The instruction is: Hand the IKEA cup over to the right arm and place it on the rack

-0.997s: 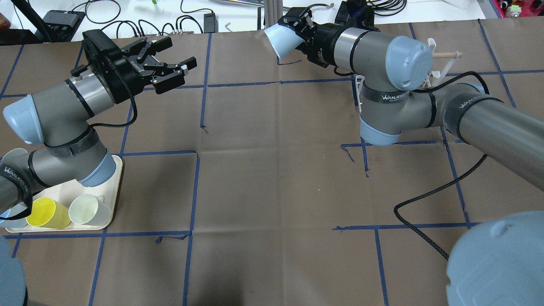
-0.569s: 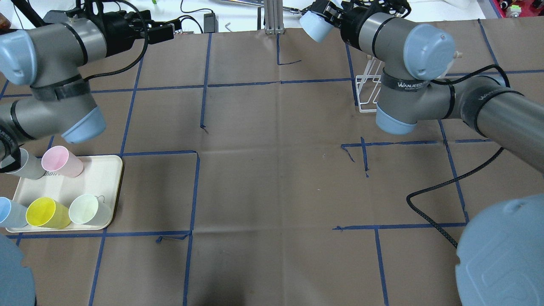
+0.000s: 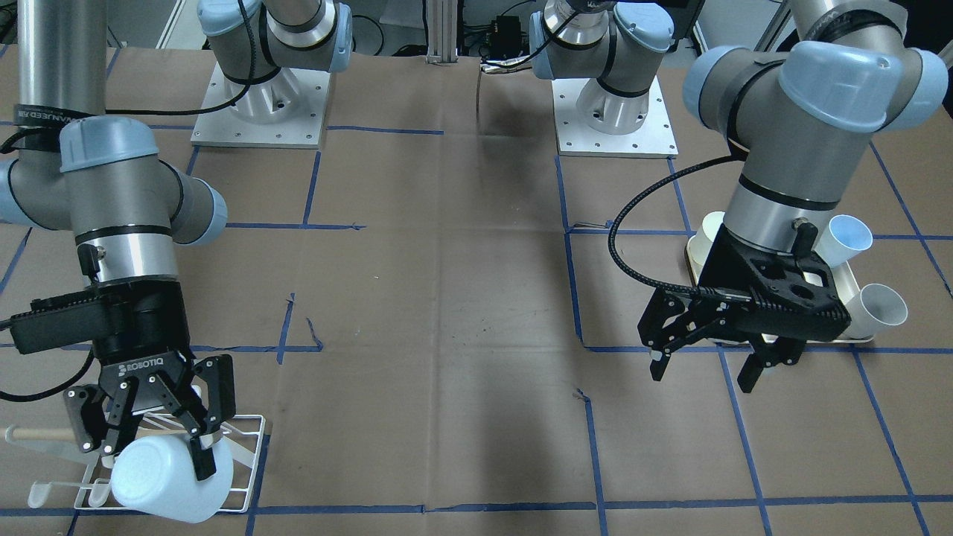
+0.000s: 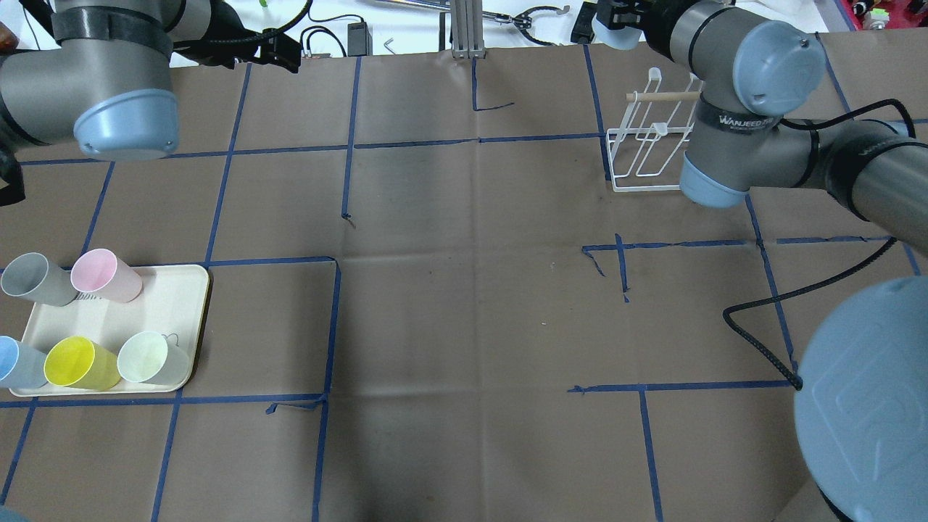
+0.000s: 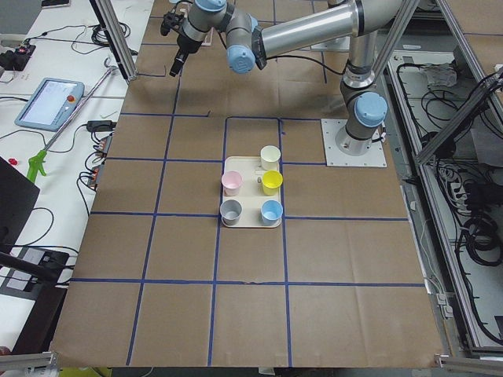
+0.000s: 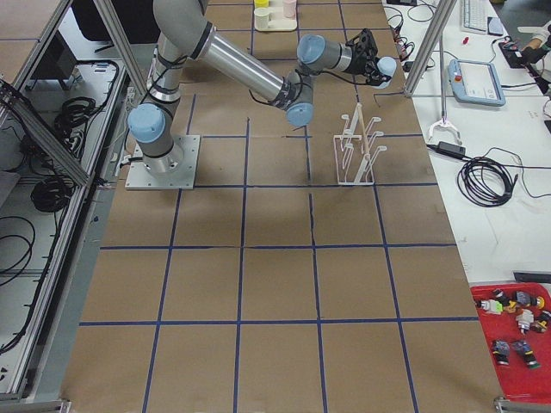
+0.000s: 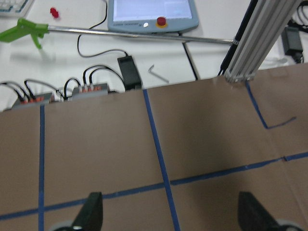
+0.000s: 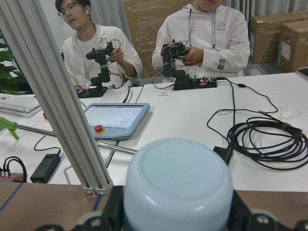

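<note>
My right gripper [image 3: 156, 461] is shut on a pale blue IKEA cup [image 3: 167, 480], held on its side just above the near end of the white wire rack [image 3: 249, 447]. In the right wrist view the cup's base [image 8: 178, 187] fills the space between the fingers. From overhead the cup [image 4: 606, 33] is at the table's far edge, beyond the rack [image 4: 649, 148] with its wooden dowel [image 4: 663, 96]. My left gripper [image 3: 701, 376] is open and empty, hanging over bare table; its fingertips [image 7: 92, 211] show wide apart in the left wrist view.
A cream tray [image 4: 181, 290] at the left front holds grey [image 4: 32, 279], pink [image 4: 105, 275], blue [image 4: 14, 362], yellow [image 4: 80, 362] and pale green [image 4: 148, 357] cups. Cables, a teach pendant [image 7: 151, 14] and an aluminium post [image 4: 464, 29] lie beyond the far edge.
The right arm has carried the cup right and toward the far edge, over the rack's end. The left arm has swung away to the far left, still open.
</note>
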Controlling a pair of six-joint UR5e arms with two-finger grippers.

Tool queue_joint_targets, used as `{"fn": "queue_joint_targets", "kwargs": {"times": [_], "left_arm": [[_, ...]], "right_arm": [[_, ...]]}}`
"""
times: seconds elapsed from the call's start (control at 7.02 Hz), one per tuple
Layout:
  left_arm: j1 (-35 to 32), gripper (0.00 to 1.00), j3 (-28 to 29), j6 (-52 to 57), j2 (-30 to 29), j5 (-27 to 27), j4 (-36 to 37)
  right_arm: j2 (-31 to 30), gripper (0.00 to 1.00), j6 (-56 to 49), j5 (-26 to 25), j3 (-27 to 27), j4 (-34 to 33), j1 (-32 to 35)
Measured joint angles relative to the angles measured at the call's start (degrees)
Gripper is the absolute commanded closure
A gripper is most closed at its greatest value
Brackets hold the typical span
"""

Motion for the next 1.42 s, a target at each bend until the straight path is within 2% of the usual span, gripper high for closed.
{"fn": "queue_joint_targets", "kwargs": {"times": [0.14, 0.43, 0.57, 0.85, 1.42], "left_arm": [[-0.4, 0.0, 0.65, -2.41, 2.78, 2.11, -10.03], [-0.33, 0.0, 2.53, -4.68, 8.54, 3.59, -27.63], [-0.28, 0.0, 2.76, -5.73, 10.58, 3.93, -32.27], [-0.45, 0.0, 2.09, -7.99, 12.41, 3.65, -34.95], [-1.51, 0.0, 1.49, -12.04, 12.86, 3.85, -35.29]], "right_arm": [[1.43, 0.67, -4.78, -1.52, -1.09, 0.0, -0.51], [3.55, 0.67, -7.67, -3.14, -1.74, 0.03, -1.18], [4.25, 0.67, -8.0, -3.3, -1.73, 0.11, -2.19], [5.51, 0.67, -8.98, -3.32, -1.43, 0.1, -3.79], [5.92, 0.67, -9.94, -3.34, -0.02, -0.02, -3.85]]}}
